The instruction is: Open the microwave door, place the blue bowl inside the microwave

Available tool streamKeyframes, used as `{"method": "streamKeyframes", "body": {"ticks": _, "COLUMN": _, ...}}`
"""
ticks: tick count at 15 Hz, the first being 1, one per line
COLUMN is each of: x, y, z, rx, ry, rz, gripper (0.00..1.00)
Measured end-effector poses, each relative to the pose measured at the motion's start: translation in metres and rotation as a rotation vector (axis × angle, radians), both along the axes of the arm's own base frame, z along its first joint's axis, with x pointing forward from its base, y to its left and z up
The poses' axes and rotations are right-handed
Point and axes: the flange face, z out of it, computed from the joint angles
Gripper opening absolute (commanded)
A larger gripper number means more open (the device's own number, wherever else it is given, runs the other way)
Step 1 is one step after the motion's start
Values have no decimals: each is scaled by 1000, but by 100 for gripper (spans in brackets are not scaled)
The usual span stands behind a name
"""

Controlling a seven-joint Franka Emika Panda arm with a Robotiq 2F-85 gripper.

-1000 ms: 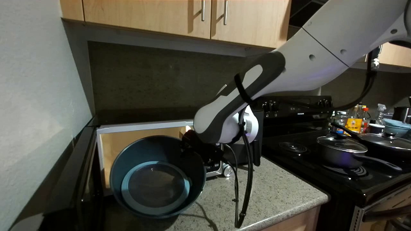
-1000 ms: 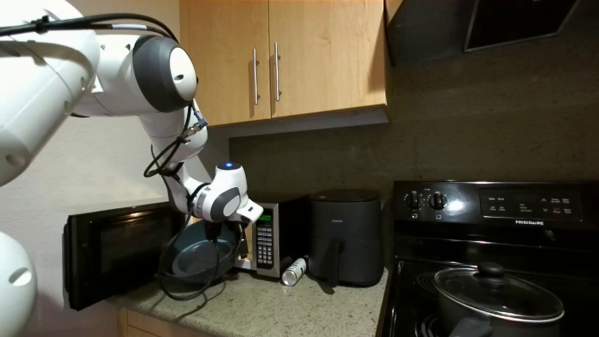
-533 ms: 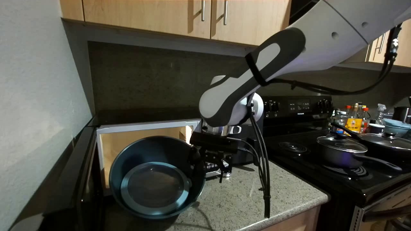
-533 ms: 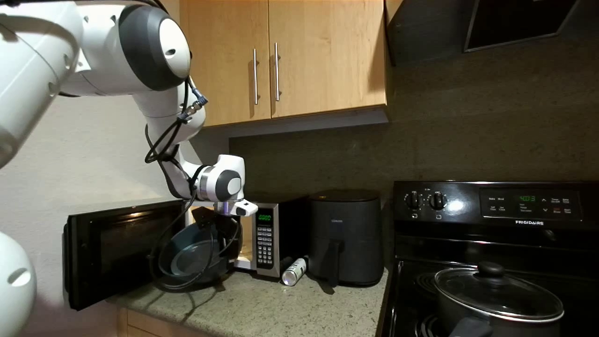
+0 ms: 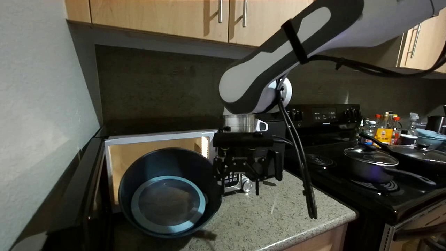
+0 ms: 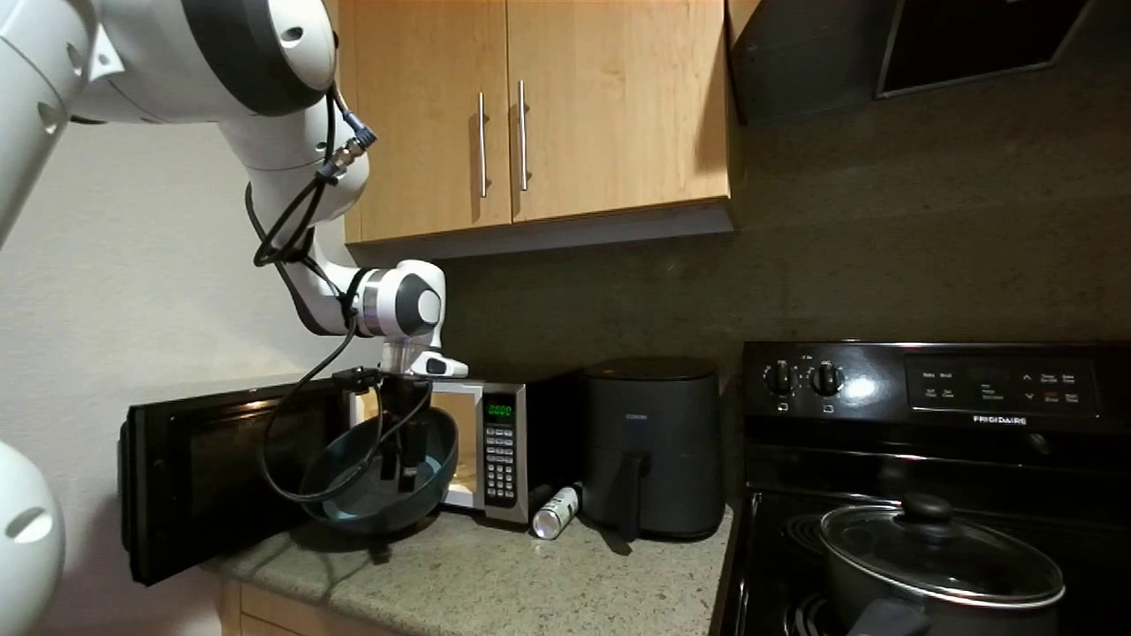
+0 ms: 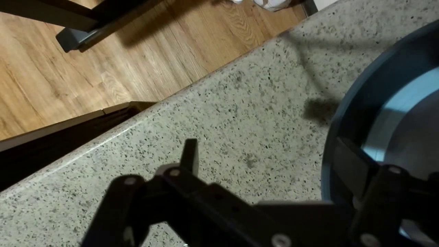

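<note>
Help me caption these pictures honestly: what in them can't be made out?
Lower inside of the microwave: mostly hidden by the blue bowl, both exterior views.
Bowl's far side: cut off by the picture's right edge, wrist view.
Whether the gripper touches the bowl's wall: it hides the spot itself, wrist view.
Lettering on the can: too small, an exterior view.

The bowl (image 5: 170,192) is dark blue, ringed in paler blue around its grey centre, the microwave (image 6: 519,455) silver and black with green digits (image 6: 500,411), its door (image 6: 212,468) and the fingers (image 7: 189,156) black, the arm (image 6: 287,163) white with dark grey, the bench (image 7: 257,137) pale and dark-flecked, the cupboards (image 6: 610,106) light wood-grain.
</note>
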Motion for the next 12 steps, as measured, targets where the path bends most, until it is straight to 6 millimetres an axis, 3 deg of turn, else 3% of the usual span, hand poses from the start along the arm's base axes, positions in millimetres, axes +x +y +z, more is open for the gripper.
{"method": "streamKeyframes", "body": {"ticks": 4, "x": -7, "y": -6, "z": -6, "rx": 8, "ry": 15, "rz": -9, "gripper": 100}}
{"method": "streamKeyframes", "body": {"ticks": 9, "x": -53, "y": -42, "z": -39, "rx": 103, "ry": 47, "rz": -98, "gripper": 100}}
{"method": "streamKeyframes", "body": {"ticks": 12, "x": -66, "y": -56, "z": -44, "rx": 115, "ry": 42, "rz": -121, "gripper": 100}}
